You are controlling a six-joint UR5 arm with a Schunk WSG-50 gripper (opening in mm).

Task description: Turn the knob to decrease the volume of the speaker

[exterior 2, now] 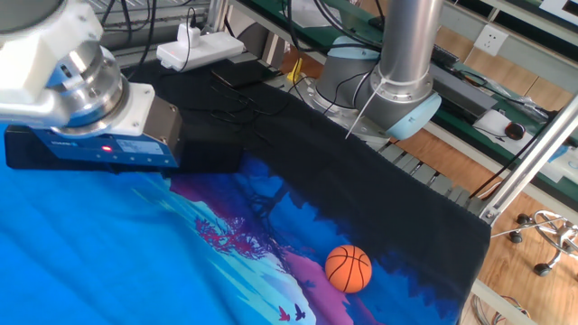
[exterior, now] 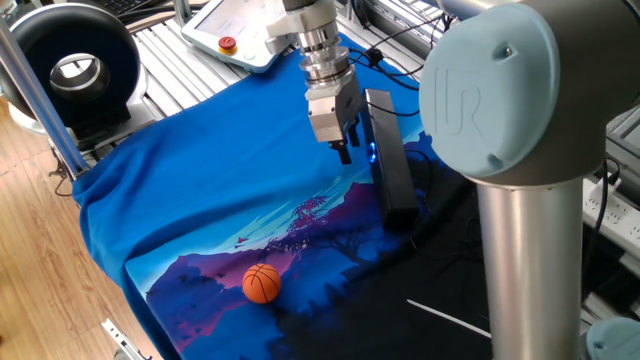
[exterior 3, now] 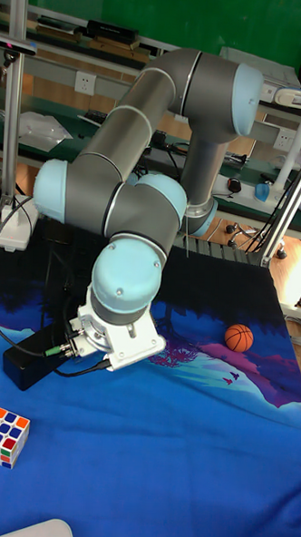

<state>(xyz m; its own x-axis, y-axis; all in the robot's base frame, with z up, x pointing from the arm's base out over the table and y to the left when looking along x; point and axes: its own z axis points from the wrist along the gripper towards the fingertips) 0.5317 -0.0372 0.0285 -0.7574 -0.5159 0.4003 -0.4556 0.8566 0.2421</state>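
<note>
The speaker (exterior: 390, 165) is a long black soundbar lying on the blue cloth; the other fixed view shows part of the speaker (exterior 2: 209, 150) behind the wrist, and the tall view shows one end of the speaker (exterior 3: 23, 366). The knob (exterior: 372, 154) shows only as a small blue glow on the speaker's left side. My gripper (exterior: 345, 150) hangs tilted just left of that glow, with a gap between, its dark fingers well apart. They do not hold the knob. The gripper body (exterior 2: 108, 135) and the arm block the fingers in the other two views.
An orange ball (exterior: 262, 283) lies on the cloth near the front, also seen as the ball (exterior 2: 349, 269). A Rubik's cube (exterior 3: 2, 435) sits at the front left in the tall view. A round black ring device (exterior: 70, 70) and a teach pendant (exterior: 232, 30) are at the back.
</note>
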